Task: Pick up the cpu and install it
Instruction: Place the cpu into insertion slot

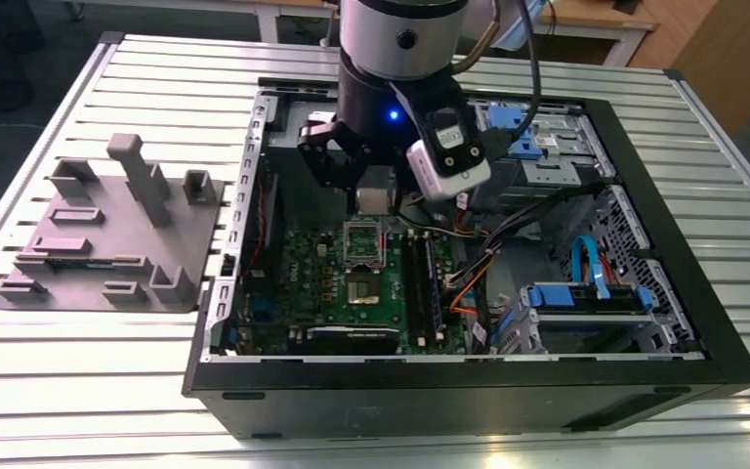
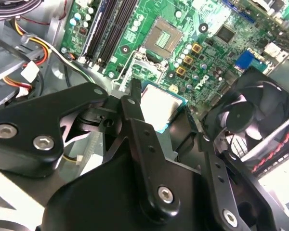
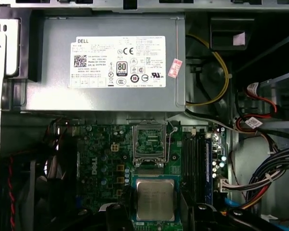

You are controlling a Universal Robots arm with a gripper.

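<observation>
The cpu [image 3: 155, 199], a flat silver square with a green rim, sits between my gripper's [image 3: 156, 212] two black fingers [image 3: 118, 216], which close on its opposite edges. I hold it well above the green motherboard [image 3: 101, 168], inside the open computer case [image 1: 687, 293]. The empty socket [image 3: 149, 144] lies a short way beyond it with its metal frame lifted. In the second wrist view the cpu [image 2: 161, 106] hangs short of the socket [image 2: 164, 34]. In the exterior view my gripper [image 1: 372, 200] hovers over the board's upper part.
A big grey metal box with a white label [image 3: 113, 62] lies past the socket. Memory slots [image 3: 197, 163] run beside it, and a black fan [image 2: 250, 115] sits on the other side. Bundled cables [image 3: 260, 178] run through the case's middle. A grey fixture plate with blocks [image 1: 108, 239] stands outside the case.
</observation>
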